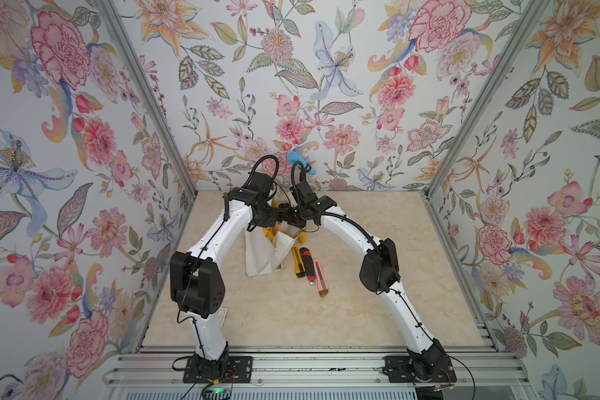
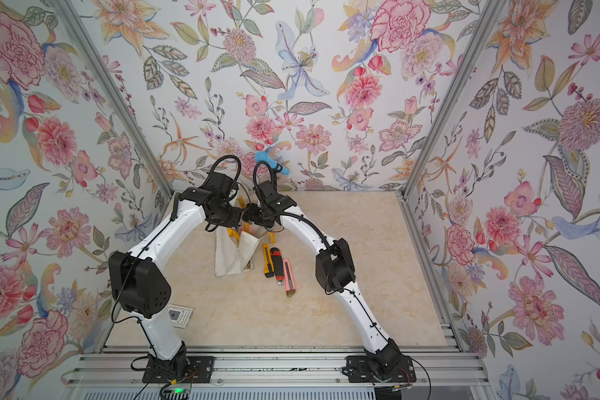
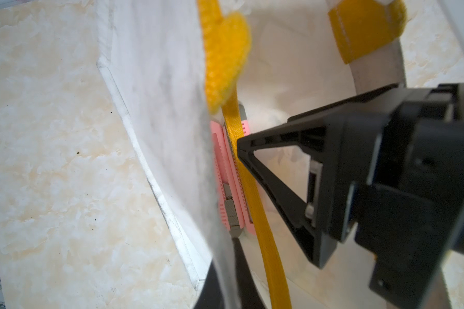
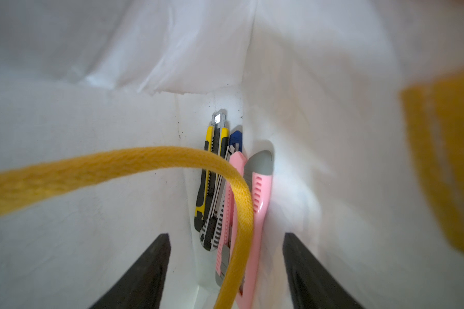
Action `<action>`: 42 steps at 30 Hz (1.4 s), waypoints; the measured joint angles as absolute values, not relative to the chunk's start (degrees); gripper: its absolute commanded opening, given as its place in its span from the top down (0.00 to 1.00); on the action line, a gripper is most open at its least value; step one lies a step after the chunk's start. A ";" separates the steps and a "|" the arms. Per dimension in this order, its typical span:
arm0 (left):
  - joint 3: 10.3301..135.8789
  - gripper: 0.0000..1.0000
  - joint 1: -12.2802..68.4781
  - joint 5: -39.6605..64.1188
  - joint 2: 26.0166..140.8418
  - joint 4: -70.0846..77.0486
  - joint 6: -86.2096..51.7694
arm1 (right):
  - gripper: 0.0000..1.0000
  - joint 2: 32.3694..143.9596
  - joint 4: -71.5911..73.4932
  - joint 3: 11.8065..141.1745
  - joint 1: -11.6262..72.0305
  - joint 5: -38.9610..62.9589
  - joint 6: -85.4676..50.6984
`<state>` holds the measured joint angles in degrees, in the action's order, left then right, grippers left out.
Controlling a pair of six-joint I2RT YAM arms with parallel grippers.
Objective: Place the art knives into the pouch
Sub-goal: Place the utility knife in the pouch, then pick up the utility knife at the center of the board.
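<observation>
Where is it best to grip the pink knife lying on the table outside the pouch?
From above, across the narrow sides of the pink knife, probably toward its near end: it lies flat, and there it reaches past the red-black knife, so both sides are free.

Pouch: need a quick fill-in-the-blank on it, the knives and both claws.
1. Beside the pouch, ___ knives lie on the table.
2. The pouch's handles are ___.
3. The right claw, in the pouch's mouth, stands ___.
4. The left claw is ___ on the pouch's wall.
Missing: three; yellow; open; shut.
</observation>
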<state>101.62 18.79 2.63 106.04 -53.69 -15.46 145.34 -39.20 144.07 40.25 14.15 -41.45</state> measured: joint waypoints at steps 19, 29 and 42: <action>102.06 1.00 18.79 2.17 106.13 -53.84 -16.86 | 0.31 110.28 -35.29 113.34 30.72 10.55 -33.01; 106.89 1.00 18.79 2.15 109.34 -56.18 -16.93 | 0.40 108.64 -37.91 83.68 36.62 7.03 -26.28; 107.72 1.00 18.79 2.13 109.84 -57.41 -16.88 | 0.44 108.47 -37.23 74.63 43.51 3.09 -24.23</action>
